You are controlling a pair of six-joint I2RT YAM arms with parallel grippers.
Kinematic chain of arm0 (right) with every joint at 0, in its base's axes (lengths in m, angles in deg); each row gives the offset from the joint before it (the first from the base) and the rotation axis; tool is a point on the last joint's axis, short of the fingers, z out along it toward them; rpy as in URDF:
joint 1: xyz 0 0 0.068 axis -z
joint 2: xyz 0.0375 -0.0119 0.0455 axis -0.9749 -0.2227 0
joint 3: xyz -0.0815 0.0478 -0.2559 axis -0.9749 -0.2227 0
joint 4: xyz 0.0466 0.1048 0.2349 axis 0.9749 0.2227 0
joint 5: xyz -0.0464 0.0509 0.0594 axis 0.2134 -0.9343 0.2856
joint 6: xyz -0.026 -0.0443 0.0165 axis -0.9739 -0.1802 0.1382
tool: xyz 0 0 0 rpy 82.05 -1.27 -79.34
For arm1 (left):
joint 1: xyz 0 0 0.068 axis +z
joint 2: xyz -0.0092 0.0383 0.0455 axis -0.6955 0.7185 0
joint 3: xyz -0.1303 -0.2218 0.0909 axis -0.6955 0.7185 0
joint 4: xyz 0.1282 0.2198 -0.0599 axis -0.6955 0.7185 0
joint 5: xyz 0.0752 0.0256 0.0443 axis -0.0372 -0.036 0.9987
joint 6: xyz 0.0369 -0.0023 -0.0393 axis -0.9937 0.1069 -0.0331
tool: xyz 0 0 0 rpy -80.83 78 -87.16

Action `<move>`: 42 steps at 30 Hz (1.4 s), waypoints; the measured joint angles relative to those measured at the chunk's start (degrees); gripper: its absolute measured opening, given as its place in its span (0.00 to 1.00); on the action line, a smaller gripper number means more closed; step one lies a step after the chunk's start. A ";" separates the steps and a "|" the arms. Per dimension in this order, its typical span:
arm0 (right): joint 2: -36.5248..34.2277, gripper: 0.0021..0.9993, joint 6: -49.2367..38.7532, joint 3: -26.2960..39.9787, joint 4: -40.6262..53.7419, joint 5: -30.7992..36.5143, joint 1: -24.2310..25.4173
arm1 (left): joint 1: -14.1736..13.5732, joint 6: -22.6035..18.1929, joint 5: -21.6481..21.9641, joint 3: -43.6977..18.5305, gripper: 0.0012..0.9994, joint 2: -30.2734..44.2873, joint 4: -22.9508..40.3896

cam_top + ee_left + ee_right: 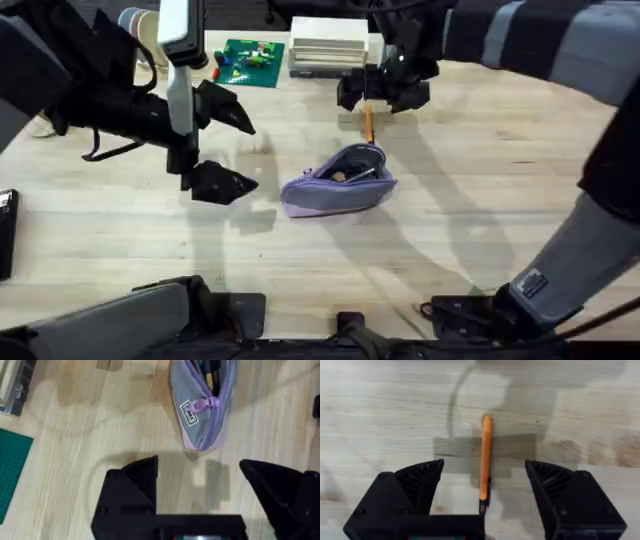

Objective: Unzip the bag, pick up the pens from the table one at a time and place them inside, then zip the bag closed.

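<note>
The lavender and grey-purple bag point(338, 182) lies mid-table with its zipper open and dark items showing inside; in the left wrist view the bag point(200, 410) shows its lavender zipper pull point(206, 403). An orange pen point(367, 124) rests flat on the table point(480, 180) just behind the bag. My right gripper point(383, 97) hovers over the far end of that pen, open; in the right wrist view the pen point(485, 455) lies between the spread fingers of the right gripper point(485, 467), untouched. My left gripper point(228, 148) is open and empty, left of the bag, and appears as the left gripper point(200, 471) in its own wrist view.
A green baseplate with small bricks point(250, 62) and a white stacked box point(328, 55) stand at the back. Rolls or cups point(140, 30) sit at the back left. A black flat object point(6, 230) lies at the left edge.
</note>
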 joint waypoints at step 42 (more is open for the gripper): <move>7.30 0.03 -16.38 3.58 9.23 2.62 -0.33 | 0.00 0.00 -0.02 0.01 0.99 0.00 -0.07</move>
